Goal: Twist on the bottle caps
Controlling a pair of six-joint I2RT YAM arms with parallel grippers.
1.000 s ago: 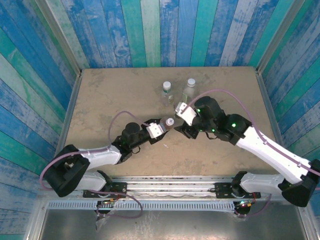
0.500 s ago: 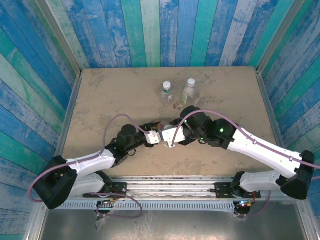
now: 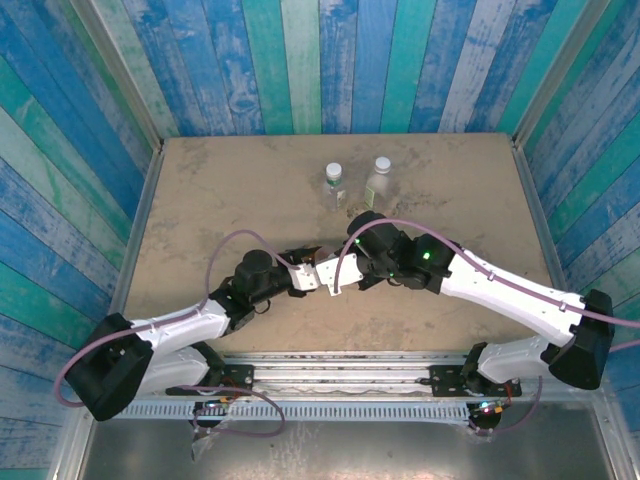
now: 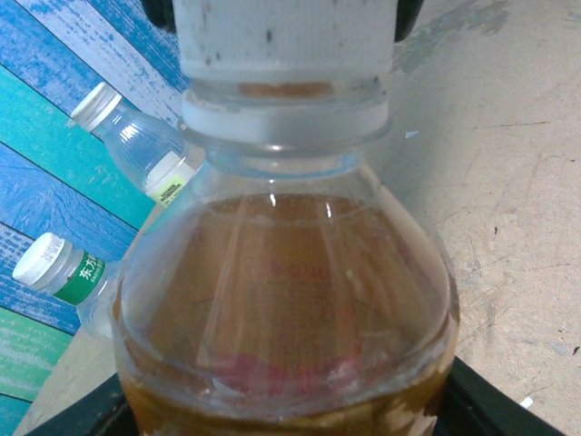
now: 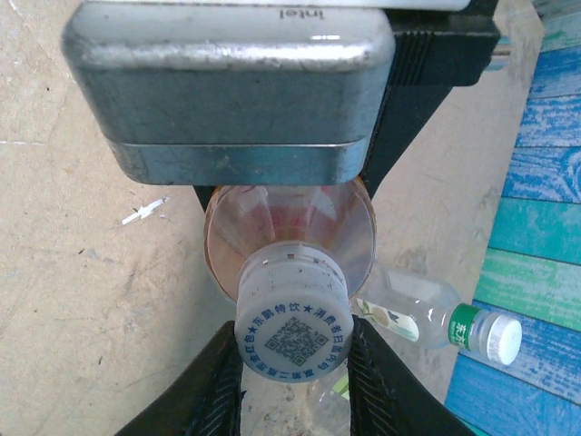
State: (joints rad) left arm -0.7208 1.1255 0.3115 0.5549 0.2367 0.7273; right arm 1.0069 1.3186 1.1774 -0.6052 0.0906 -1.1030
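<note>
Three bottles are on the scene. From above, two capped ones stand side by side on the bench [image 3: 220, 190] in the upper middle of the frame, the green-labelled bottle [image 3: 335, 187] left of the clear bottle [image 3: 379, 179]. Both are apart from the arms, which meet just below them at mid-frame. At the left wrist, the amber bottle [image 4: 283, 309] looms in the middle, its neck toward the top edge. The left gripper [image 4: 289, 413] has its dark jaws against the bottle's body at both lower corners, pinching it. At the right wrist, the cap [image 5: 293, 334], white with a printed square code, sits on that bottle's neck at lower centre. The right gripper [image 5: 294, 359] has its black jaws pressed to the cap's two sides. A grey camera housing [image 5: 231, 86] lies across the top.
</note>
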